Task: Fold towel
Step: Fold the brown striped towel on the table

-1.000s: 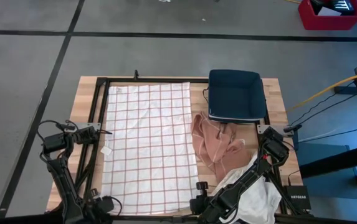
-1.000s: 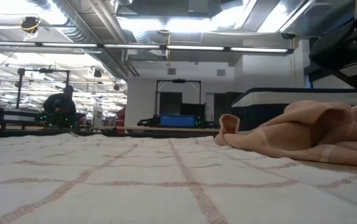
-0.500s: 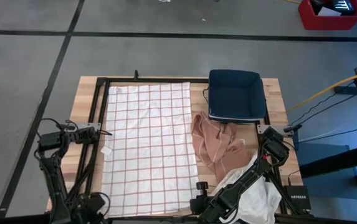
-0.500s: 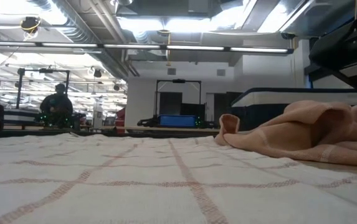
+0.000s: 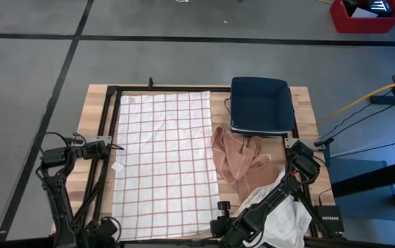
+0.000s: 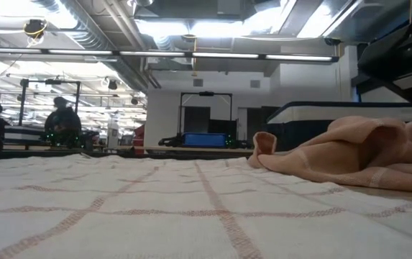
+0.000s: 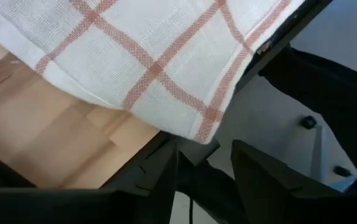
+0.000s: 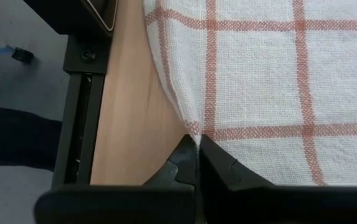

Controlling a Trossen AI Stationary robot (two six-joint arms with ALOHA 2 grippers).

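Observation:
The towel (image 5: 166, 158), white with red checks, lies spread flat on the wooden table and fills the foreground of the low view (image 6: 191, 208). My right gripper (image 8: 197, 146) is at the towel's near right corner (image 5: 219, 224), shut on its edge. My left gripper (image 7: 206, 171) stands open at the near left corner (image 5: 104, 227). That corner's tip (image 7: 206, 130) pokes past the table's near edge, just ahead of the gap between the fingers, and does not touch them. My right gripper pinches the towel's edge (image 8: 190, 127) beside the near right corner between its two fingertips. The fingers slant down from the table's right side. The towel lies flat on the table around the pinch; one layer or several, I cannot tell.
A crumpled pink cloth (image 5: 238, 158) lies right of the towel, with a dark blue bin (image 5: 259, 103) behind it. A white cloth (image 5: 283, 217) lies under my right arm. Black frame rails (image 5: 107, 124) run along the table's left and far sides. People are in the room beyond (image 6: 62, 122).
My left gripper has shifted a little toward the table's near edge and rolled at the wrist, staying open. The towel and my right gripper have kept still.

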